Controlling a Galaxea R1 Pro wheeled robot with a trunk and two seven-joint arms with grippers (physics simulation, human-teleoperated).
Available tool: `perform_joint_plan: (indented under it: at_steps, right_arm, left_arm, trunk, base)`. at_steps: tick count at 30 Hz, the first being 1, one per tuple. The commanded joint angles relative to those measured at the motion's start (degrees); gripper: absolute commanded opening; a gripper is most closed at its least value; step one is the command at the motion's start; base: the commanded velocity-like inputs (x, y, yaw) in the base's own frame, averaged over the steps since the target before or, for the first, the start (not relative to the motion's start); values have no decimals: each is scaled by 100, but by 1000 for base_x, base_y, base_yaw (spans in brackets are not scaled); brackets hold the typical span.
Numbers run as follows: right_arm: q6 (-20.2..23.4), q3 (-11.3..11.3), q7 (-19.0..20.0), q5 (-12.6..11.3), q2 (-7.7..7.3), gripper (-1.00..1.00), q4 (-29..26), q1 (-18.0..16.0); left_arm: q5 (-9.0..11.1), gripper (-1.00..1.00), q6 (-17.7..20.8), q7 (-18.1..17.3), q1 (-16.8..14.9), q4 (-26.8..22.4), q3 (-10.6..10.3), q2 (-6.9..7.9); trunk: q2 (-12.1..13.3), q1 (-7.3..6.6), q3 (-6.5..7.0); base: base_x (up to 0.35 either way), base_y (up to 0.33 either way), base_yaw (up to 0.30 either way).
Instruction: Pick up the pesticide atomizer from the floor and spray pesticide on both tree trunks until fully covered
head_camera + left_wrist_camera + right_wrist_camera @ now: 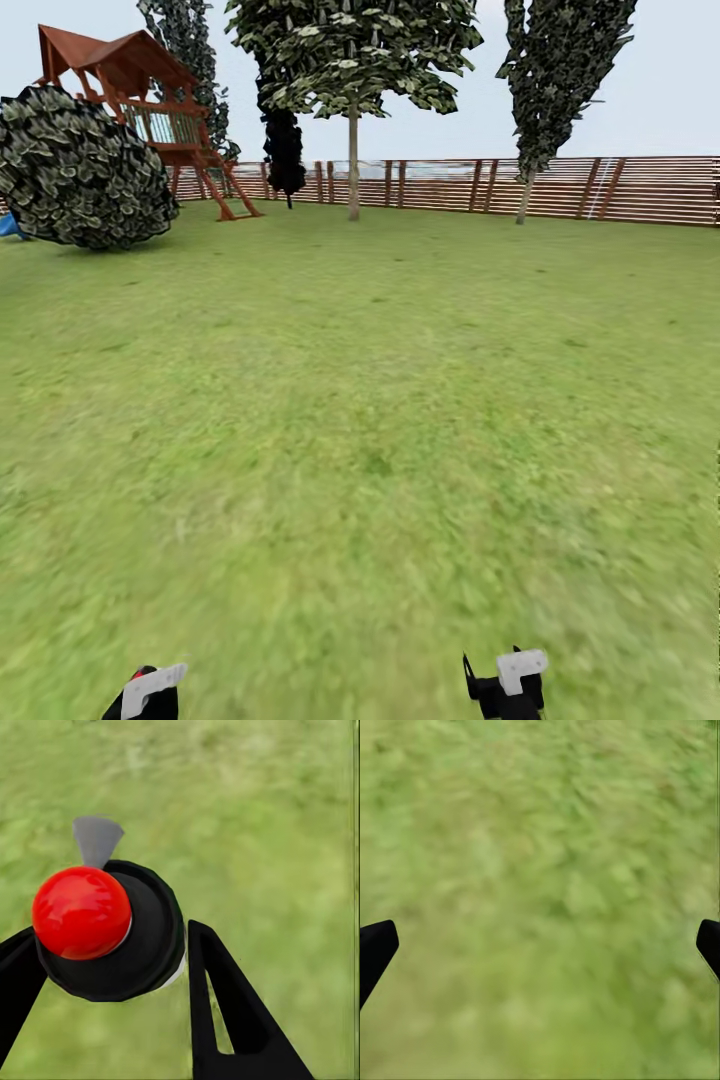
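The pesticide atomizer (105, 922), with a red round top, black collar and grey nozzle, sits between the black fingers of my left gripper (112, 952), which is shut on it above the grass. At the head view's bottom edge the left gripper (145, 695) shows a bit of red. My right gripper (510, 685) is low over the lawn; the right gripper (540, 945) is open and holds nothing. A tree (352, 60) with a straight bare trunk (352, 165) stands far ahead by the fence.
Grass lawn (380, 400) stretches ahead to a brown slat fence (620, 190). A round dark bush (85, 170) and a wooden playhouse (150, 110) stand at the far left. A tall narrow dark tree (560, 80) and a black bush (284, 150) stand near the fence.
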Motion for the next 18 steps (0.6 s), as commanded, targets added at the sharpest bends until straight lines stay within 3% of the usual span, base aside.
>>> perform_joint_plan:
  at_steps: [1, 18]
  right_arm:
    - [-5, 45, -59, 25, 0, 100, 5, -4]
    - [-5, 47, -59, 28, 2, 100, 5, -4]
  left_arm:
    - [12, -100, -16, 41, -1, -1, -38, 4]
    - [12, -100, -17, 41, -1, -1, -38, 4]
  trunk:
    - [-2, 3, -5]
    - [-2, 3, -5]
  base:
    - [340, 0, -210]
    - [340, 0, -17]
